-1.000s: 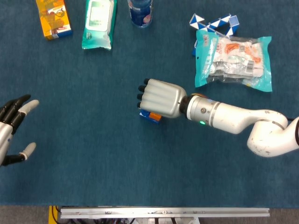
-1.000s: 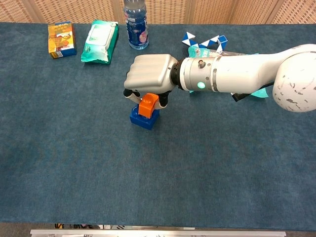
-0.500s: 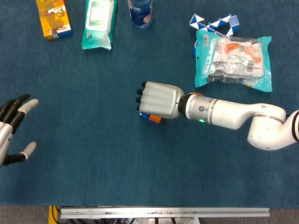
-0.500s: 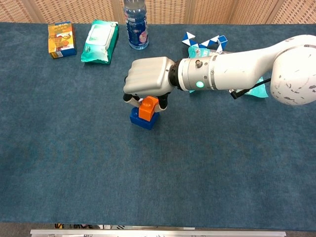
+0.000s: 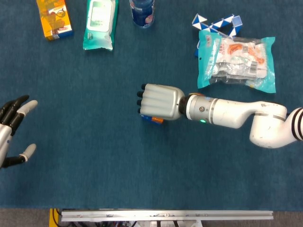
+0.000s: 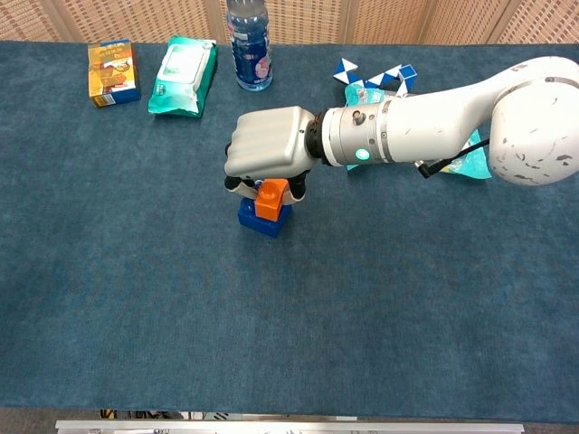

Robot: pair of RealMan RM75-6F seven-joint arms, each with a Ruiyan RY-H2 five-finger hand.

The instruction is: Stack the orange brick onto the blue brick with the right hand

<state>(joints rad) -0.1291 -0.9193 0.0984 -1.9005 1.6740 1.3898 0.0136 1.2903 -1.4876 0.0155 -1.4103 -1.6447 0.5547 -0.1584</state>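
We look at a lab-style test table: a blue cloth [image 6: 136,298] covers it, with a metal rail [image 5: 165,215] along its near edge. A woven screen [image 6: 136,18] stands behind, and assorted props line the back.

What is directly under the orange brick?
The blue brick is under the orange brick, which the right hand holds from above. The chest view shows this; whether the two bricks are fully pressed together cannot be seen, because the fingers cover part.
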